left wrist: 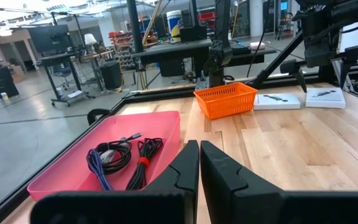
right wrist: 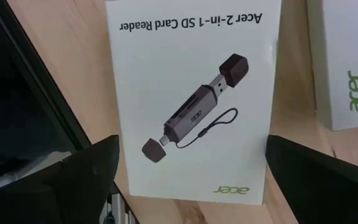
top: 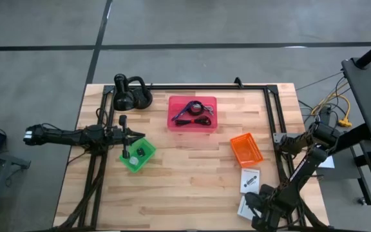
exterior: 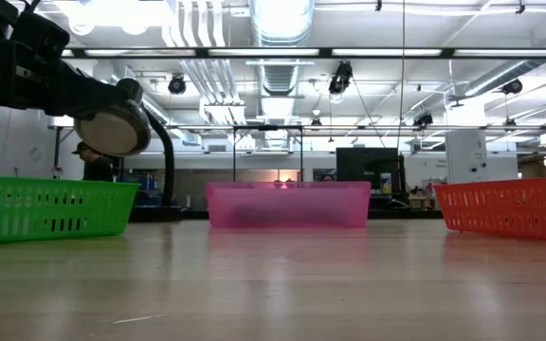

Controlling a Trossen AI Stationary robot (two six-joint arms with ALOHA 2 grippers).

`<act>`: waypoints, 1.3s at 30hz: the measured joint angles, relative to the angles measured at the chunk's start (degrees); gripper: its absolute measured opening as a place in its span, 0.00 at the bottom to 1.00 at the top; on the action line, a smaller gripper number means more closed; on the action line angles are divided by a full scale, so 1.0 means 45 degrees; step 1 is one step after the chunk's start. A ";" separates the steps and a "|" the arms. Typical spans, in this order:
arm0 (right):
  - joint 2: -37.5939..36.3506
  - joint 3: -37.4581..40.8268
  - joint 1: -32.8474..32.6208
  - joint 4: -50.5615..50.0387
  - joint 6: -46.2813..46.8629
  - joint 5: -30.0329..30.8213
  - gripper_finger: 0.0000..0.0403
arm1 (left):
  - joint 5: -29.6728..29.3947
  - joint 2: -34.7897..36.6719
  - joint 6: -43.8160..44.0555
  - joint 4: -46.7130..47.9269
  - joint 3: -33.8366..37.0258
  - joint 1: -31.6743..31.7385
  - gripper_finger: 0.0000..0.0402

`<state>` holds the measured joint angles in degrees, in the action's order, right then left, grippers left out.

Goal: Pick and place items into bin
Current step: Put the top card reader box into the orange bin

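A pink bin (top: 192,113) at the far middle holds a black coiled cable (left wrist: 143,163), a purple cable (left wrist: 97,167) and a short silvery cable (left wrist: 128,137). Two flat white packets lie flat on the table at the near right, one (top: 250,180) farther and one (top: 243,207) nearer. My right gripper (right wrist: 192,149) is open over the nearer packet (right wrist: 191,93), one finger on each side of it. My left gripper (left wrist: 199,155) is shut and empty above the green bin (top: 137,156), which holds a small dark thing and a small whitish one.
An orange bin (top: 245,149) stands right of centre, between the pink bin and the packets. A black gooseneck stand (top: 131,95) sits at the far left. Black frame rails (top: 272,109) run along the table's far and side edges. Bare wood (top: 185,187) lies in the near middle.
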<state>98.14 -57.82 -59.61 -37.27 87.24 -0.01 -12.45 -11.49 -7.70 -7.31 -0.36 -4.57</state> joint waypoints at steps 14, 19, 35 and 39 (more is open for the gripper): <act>0.0653 -0.0018 0.0005 0.0120 -0.0429 -0.0041 0.95 | 0.0000 -0.0001 0.0001 0.0005 0.0000 0.0001 0.00; 0.1112 -0.0078 0.0026 0.0131 -0.0495 -0.0517 0.95 | 0.0000 0.0004 0.0010 0.0009 -0.0009 0.0002 0.00; 0.1285 0.0083 0.0125 0.0673 -0.1808 -0.0680 0.93 | -0.0029 -0.0024 0.0010 0.0039 -0.0160 0.0002 0.00; 0.1285 0.0189 0.0180 0.0694 -0.2113 -0.0714 0.83 | -0.0029 -0.0024 0.0010 0.0044 -0.0174 -0.0001 0.00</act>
<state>103.92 -56.97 -58.81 -34.15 77.73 -3.22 -12.58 -11.60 -7.66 -7.11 -1.14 -4.57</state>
